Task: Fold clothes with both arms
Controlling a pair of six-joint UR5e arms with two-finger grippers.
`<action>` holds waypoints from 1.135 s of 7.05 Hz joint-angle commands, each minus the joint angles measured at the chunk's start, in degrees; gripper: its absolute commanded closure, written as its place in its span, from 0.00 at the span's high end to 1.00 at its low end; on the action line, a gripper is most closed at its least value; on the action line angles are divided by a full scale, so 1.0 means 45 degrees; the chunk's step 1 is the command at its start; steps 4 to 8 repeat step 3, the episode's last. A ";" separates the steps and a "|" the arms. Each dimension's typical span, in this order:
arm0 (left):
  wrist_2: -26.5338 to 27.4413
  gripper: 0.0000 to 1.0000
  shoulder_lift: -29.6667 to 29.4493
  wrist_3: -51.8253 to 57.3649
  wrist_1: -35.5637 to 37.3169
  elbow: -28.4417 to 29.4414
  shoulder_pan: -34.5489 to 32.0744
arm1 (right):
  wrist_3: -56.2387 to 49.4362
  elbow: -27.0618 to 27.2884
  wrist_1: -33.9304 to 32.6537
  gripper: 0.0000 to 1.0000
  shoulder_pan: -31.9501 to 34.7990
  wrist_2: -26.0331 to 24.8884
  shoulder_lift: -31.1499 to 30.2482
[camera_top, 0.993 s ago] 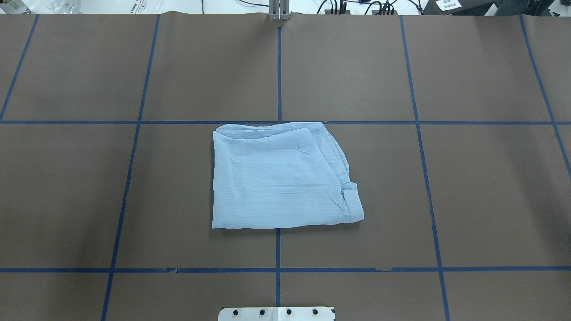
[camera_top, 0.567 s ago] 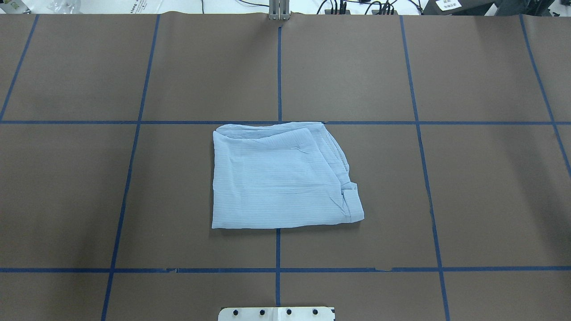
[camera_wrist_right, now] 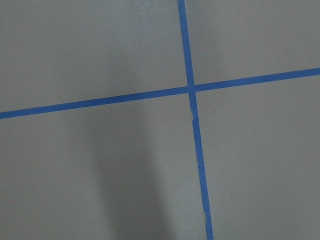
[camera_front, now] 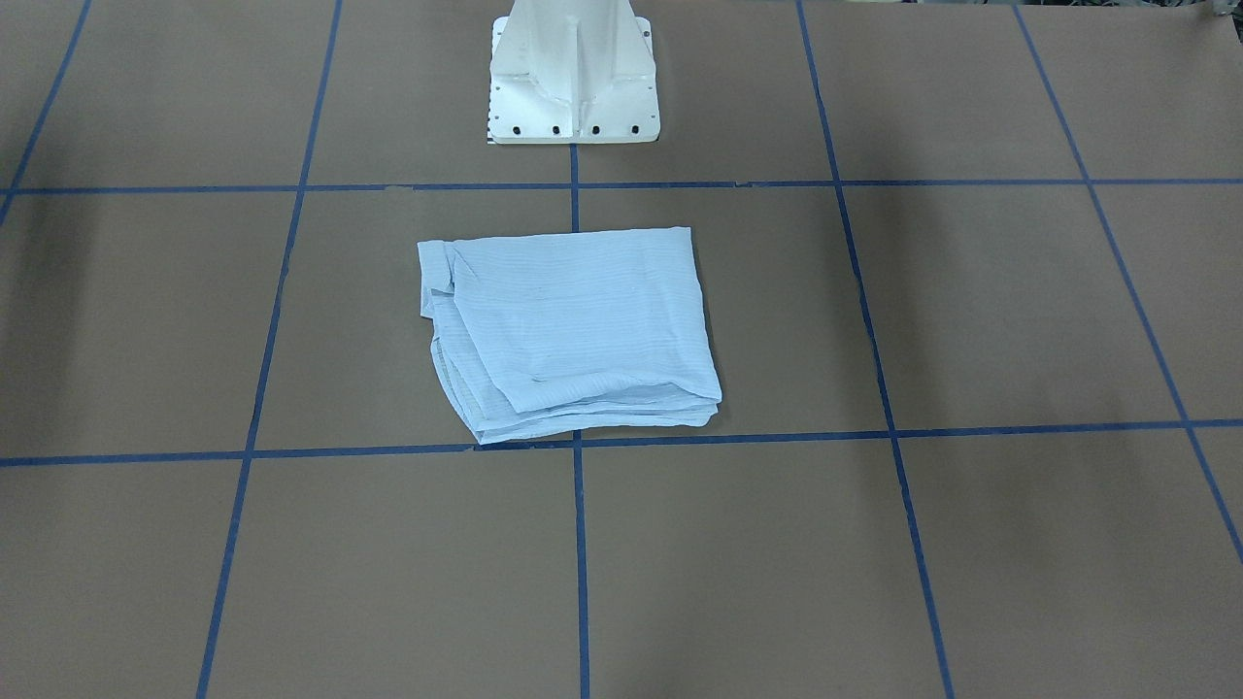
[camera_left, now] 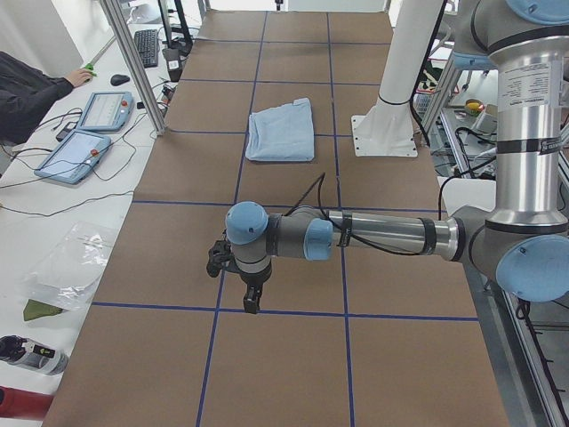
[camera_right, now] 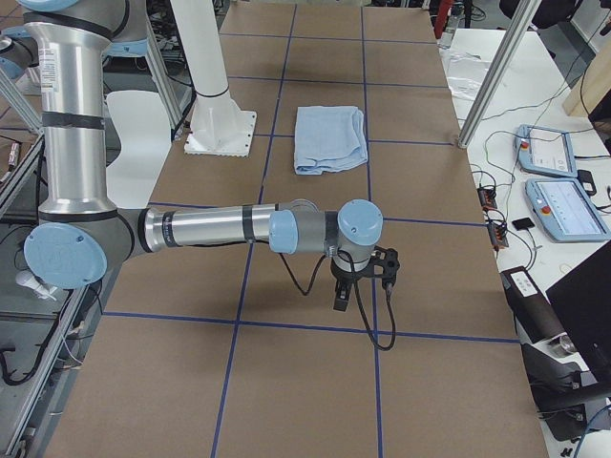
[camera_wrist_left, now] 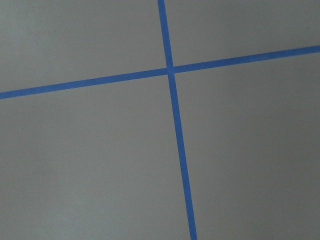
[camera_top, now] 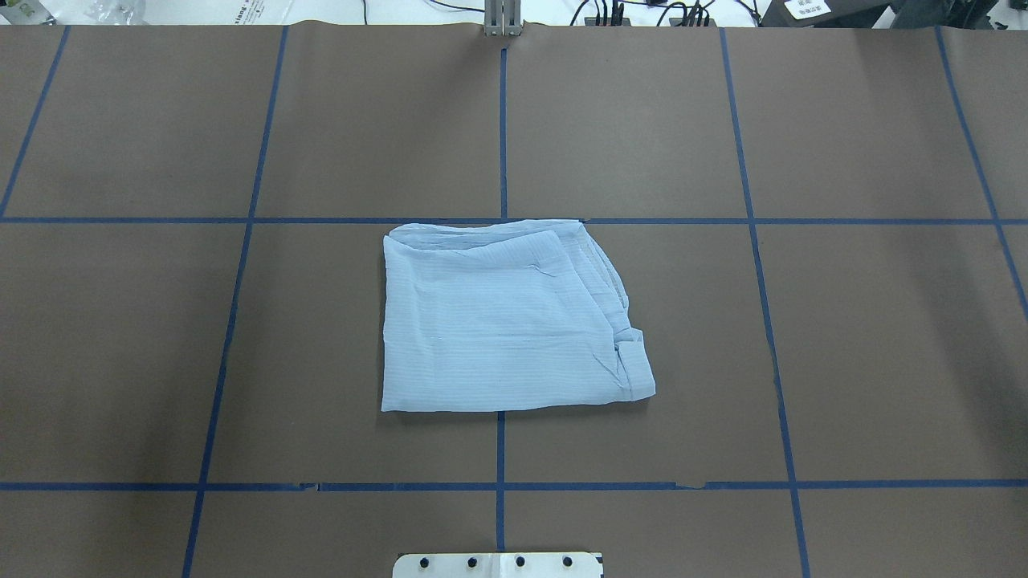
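Saw a table (camera_top: 120, 337) covered in brown paper and ruled into large squares by blue tape lines (camera_top: 241, 220). Beyond the left gripper (camera_left: 252, 305), on the side away from the robot, noted a white bench with a person's dark sleeve (camera_left: 27, 93), a keyboard (camera_left: 147, 49), two pendant tablets (camera_left: 76, 153) and a clear plastic bag (camera_left: 67, 267). Found the left arm (camera_left: 382, 234) stretched out low over the paper, its gripper pointing down above a tape crossing (camera_wrist_left: 170, 70); could not tell whether the fingers were parted or closed. Found the shirt (camera_top: 506, 321) well apart from both grippers, between them at the table's middle and near the white pedestal (camera_front: 573, 73). Saw it lying flat, folded into a rough rectangle, light blue with fine stripes and a few shallow creases. Noted one straight, clean edge on the side toward the left gripper, and stepped, slanting layers on the side toward the right gripper (camera_right: 340, 303), ending in a small turned-back tab at the corner nearer the robot. Saw its far edge touching a tape line, and the fabric covering the middle line. Found the right arm (camera_right: 210, 229) reaching out low likewise, gripper pointing down over a second crossing (camera_wrist_right: 191, 89), with a soft shadow on the paper beside it; again could not tell its grip. Beyond it, noted more tablets (camera_right: 563, 205) and cables on a white bench.
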 commanded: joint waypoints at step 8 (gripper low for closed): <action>-0.0019 1.00 0.0019 0.0093 -0.0019 -0.0014 0.0000 | 0.0000 0.0009 0.0000 1.00 0.0006 0.0000 0.0000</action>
